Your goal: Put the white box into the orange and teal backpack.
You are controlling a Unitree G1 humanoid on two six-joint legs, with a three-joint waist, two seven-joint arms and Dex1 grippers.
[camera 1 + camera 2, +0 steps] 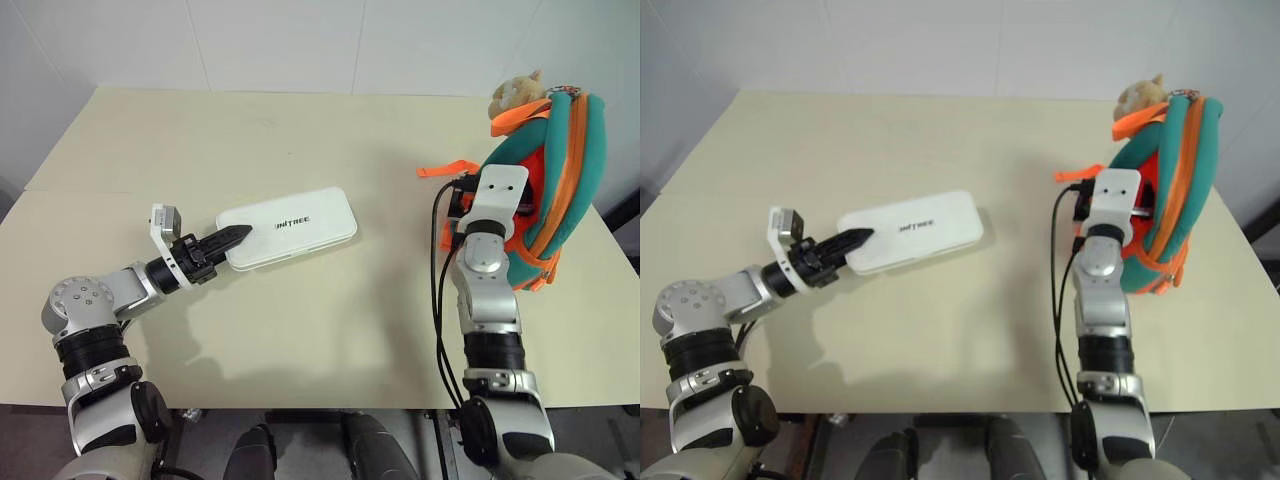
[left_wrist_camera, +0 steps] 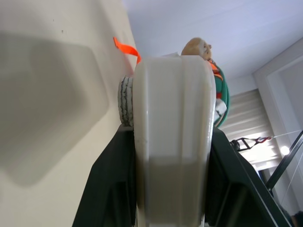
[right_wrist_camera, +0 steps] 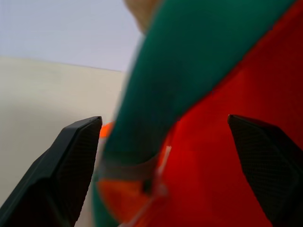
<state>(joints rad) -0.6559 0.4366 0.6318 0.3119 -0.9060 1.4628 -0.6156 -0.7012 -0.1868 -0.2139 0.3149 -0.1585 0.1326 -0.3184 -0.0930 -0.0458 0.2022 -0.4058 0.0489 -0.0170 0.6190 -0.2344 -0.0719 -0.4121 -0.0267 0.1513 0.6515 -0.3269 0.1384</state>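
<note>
Left eye view: left end effector pinches the white box's end, right end effector spread at the backpack; next, carry the box to it.

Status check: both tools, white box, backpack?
Left tool shut on flat glossy white box, gripping its near end. Right tool open, fingers either side of orange and teal backpack. Beige table between them: nothing in the way.

- Pale beige flat-topped bench, w/ a seam line running across its left part.
- White panelled wall behind bench.
- Window blinds seen in left wrist view.
</note>
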